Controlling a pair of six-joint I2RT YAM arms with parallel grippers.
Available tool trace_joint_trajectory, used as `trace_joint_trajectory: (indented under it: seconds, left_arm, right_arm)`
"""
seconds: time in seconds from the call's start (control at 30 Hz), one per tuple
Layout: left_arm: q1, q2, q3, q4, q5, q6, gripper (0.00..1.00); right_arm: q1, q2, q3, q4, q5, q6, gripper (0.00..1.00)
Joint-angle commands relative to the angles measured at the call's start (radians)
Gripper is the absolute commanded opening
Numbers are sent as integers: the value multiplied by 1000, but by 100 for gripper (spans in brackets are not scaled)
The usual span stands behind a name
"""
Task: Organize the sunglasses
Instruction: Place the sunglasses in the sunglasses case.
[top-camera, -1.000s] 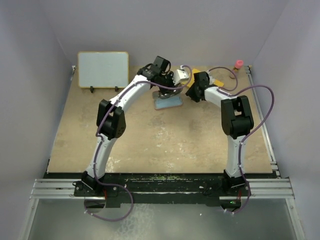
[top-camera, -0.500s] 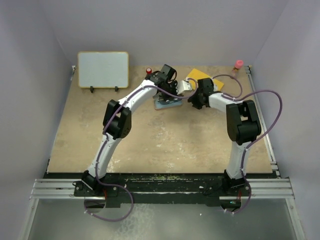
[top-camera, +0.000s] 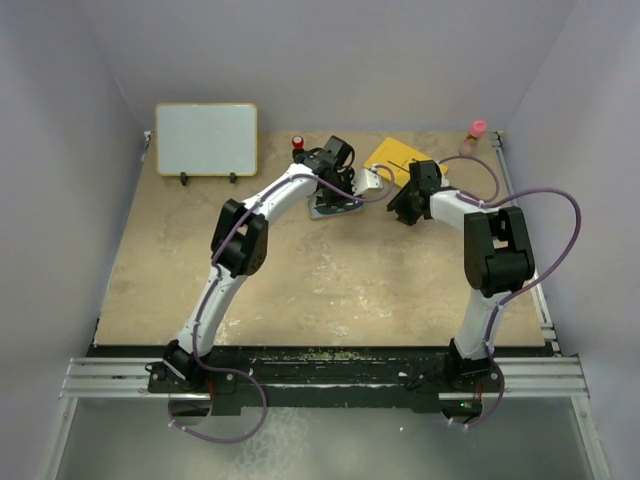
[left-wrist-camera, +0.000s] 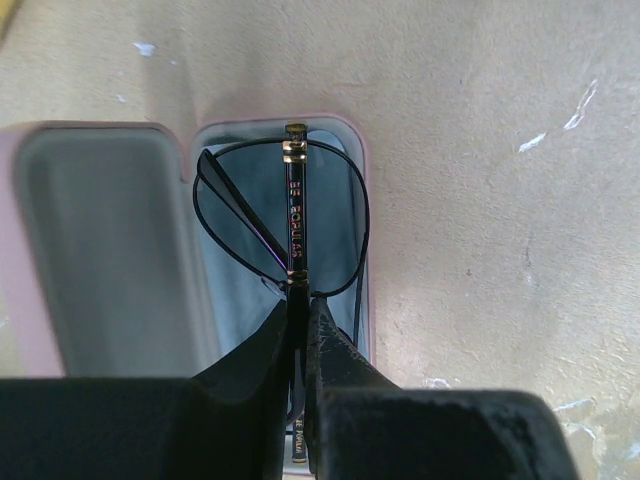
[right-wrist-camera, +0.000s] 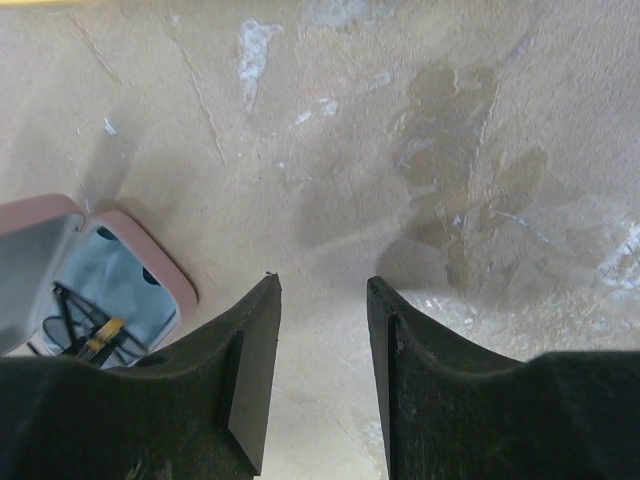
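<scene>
The left end effector (left-wrist-camera: 300, 305) is pinched almost closed on one thin black arm of the sunglasses (left-wrist-camera: 290, 215), holding them edge-up in the middle of the left wrist view. Their wire frame and tinted lenses sit over the right half of the open pink case (left-wrist-camera: 358, 150), which holds a light blue cloth (left-wrist-camera: 335, 235). The right end effector (right-wrist-camera: 320, 290) stands partly open, holding nothing, above the bare desk (right-wrist-camera: 450, 120).

Sunglasses (left-wrist-camera: 292, 215) in case (left-wrist-camera: 100, 250), over cloth (right-wrist-camera: 130, 275)

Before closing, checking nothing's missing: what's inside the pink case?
The sunglasses over a light blue cloth in one half; other half bare grey. Beneath the cloth is hidden.
</scene>
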Motion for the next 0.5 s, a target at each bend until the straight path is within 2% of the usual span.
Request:
trace_joint_trajectory:
  seconds: [0.0,0.47]
  left_arm:
    - [9,17,56,-11,1,25,4]
    - [28,49,86,-42,-14,19,4]
  right_arm:
    - [3,-54,-24,13,-23,-6,45]
    - [3,-51,-41,31,-62,2,44]
